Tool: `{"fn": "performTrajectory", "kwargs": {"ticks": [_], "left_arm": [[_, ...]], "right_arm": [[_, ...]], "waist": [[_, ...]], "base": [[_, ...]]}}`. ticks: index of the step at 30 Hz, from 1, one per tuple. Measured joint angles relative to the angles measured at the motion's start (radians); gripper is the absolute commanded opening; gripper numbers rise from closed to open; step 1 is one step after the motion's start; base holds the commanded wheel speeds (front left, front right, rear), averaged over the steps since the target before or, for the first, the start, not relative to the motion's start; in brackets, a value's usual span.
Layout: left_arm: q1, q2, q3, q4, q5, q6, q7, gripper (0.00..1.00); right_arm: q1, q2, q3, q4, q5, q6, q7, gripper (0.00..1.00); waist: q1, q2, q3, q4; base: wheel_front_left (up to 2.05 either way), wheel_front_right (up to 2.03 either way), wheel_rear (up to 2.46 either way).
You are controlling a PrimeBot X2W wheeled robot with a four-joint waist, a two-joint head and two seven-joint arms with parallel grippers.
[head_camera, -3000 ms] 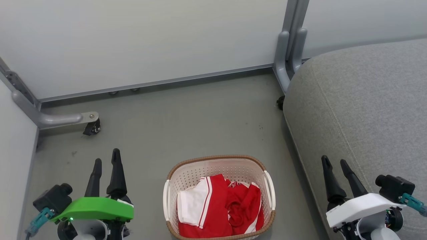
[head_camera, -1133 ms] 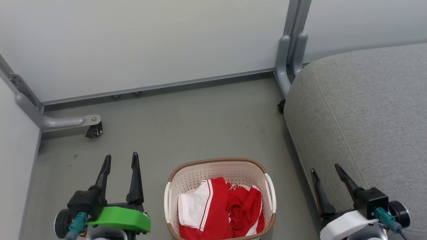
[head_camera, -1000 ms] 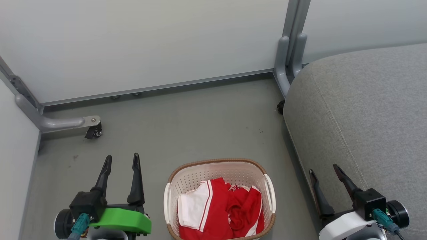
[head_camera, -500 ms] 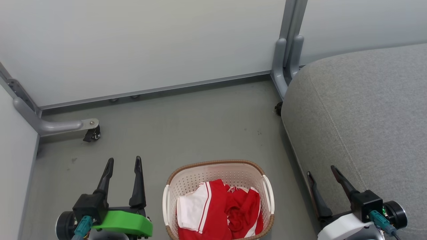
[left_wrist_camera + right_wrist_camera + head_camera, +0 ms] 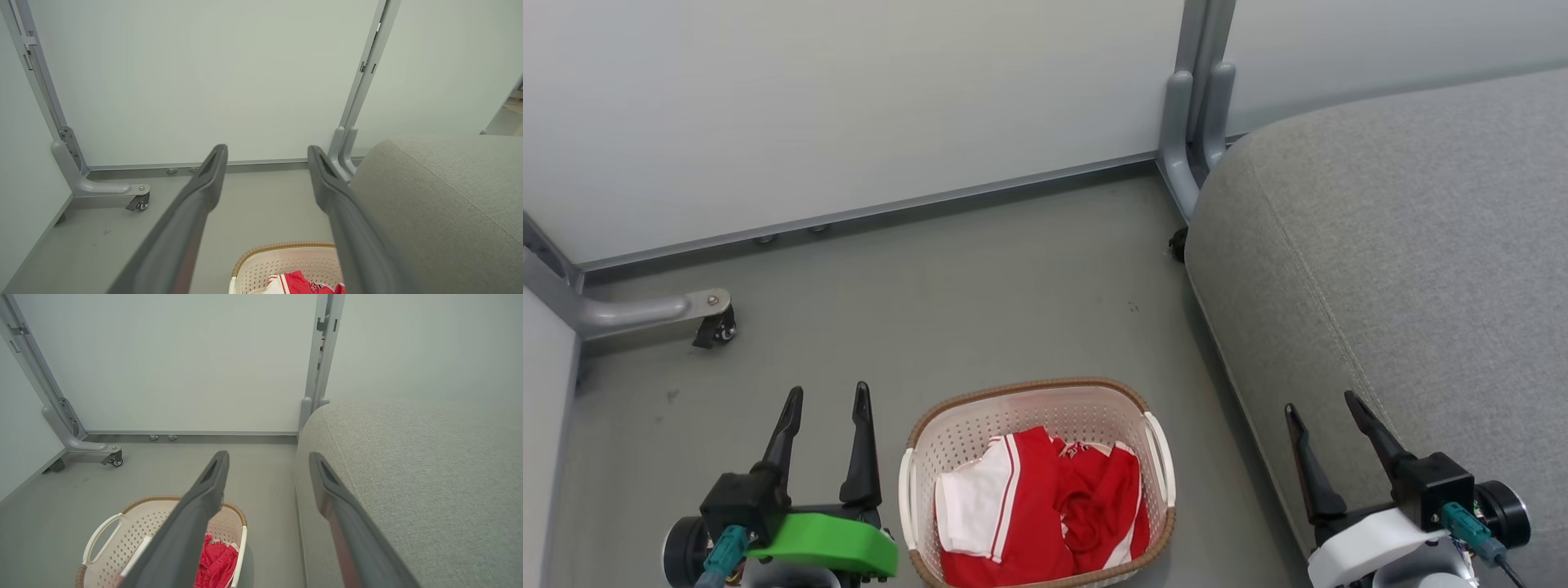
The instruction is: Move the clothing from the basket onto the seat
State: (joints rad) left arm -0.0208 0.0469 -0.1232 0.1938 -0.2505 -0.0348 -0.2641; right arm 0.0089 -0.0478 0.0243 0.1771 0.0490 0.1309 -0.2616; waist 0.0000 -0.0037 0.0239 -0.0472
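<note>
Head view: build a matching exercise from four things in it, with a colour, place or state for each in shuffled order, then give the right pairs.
Column one
1. clothing
2. basket
3. seat
4. left gripper

Column two
A. grey, right of the basket
B. open, left of the basket
C. cream with a brown rim
D. red and white, lying inside the basket

Pairs: 1-D, 2-C, 3-A, 4-B
</note>
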Motion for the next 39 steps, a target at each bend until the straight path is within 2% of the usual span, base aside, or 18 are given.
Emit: {"fn": "performTrajectory", "kwargs": {"ticks": [5, 12, 18, 24, 31, 39], "left_arm": [[-0.039, 0.0, -0.009, 0.003, 0.001, -0.002, 0.0, 1.0], [-0.152, 0.0, -0.045, 0.047, 0.026, -0.029, 0.0, 1.0], [-0.283, 0.0, -0.107, 0.189, 0.031, -0.064, 0.0, 1.0], [-0.473, 0.0, -0.213, 0.403, 0.034, -0.086, 0.0, 1.0], [-0.669, 0.0, -0.36, 0.643, -0.002, -0.09, 0.0, 1.0], [-0.807, 0.0, -0.563, 0.817, -0.092, -0.093, 0.013, 1.0]], "right_arm": [[-0.038, 0.0, -0.015, -0.019, 0.009, 0.0, 0.0, 1.0], [-0.117, -0.001, -0.04, -0.071, 0.031, 0.0, 0.0, 1.0], [-0.2, -0.001, -0.057, -0.11, 0.038, 0.0, 0.0, 1.0], [-0.3, -0.001, -0.065, -0.156, 0.012, 0.0, 0.0, 1.0], [-0.398, -0.001, -0.044, -0.209, -0.034, 0.0, 0.0, 1.0], [-0.482, 0.0, -0.013, -0.237, -0.049, 0.0, 0.0, 1.0]], "waist": [[0.0, 0.0, 0.051, -0.028], [0.0, 0.0, 0.171, -0.06], [0.0, 0.0, 0.297, -0.074], [0.0001, 0.0, 0.436, -0.075], [0.0002, 0.0, 0.59, -0.062], [0.0002, 0.0, 0.748, -0.051]], "base": [[0.0, 0.0, 0.0], [0.0, 0.0, 0.0], [0.0, 0.0, 0.0], [0.0, 0.0, 0.0], [0.0, 0.0, 0.0], [0.0, 0.0, 0.0]]}}
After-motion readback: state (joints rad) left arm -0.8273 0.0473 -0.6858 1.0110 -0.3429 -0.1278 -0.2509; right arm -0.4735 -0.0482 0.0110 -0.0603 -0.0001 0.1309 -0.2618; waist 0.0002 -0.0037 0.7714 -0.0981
